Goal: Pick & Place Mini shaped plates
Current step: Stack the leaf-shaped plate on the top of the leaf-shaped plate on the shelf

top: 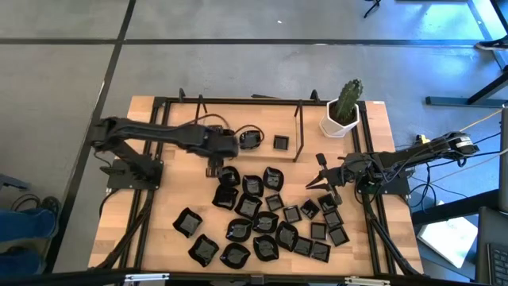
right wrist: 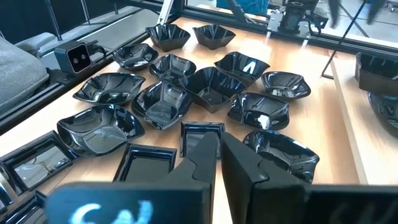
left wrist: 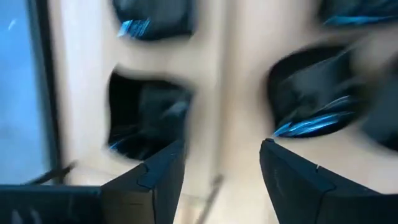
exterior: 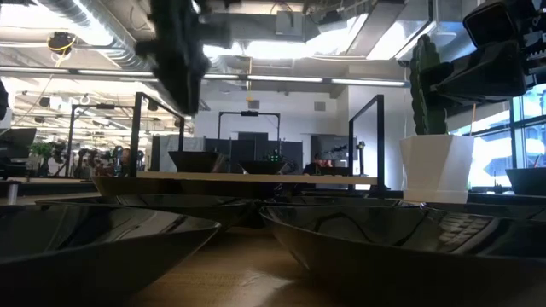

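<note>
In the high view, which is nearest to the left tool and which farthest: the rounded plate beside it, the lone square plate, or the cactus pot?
From the left tool:
1. Rounded plate, just beyond it, toward the rear frame.
2. Lone square plate, farther right.
3. Cactus pot, rear right corner.

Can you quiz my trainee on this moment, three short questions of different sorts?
1. True or false: the left gripper holds a mini plate.
2. What stands in the white pot? A) a cactus B) a spoon C) a cup
3. Which plate sits alone near the far rail beside the rounded plate?

Key:
1. False: its fingers are open and empty above the pile of mini plates.
2. A.
3. The square plate.
</note>
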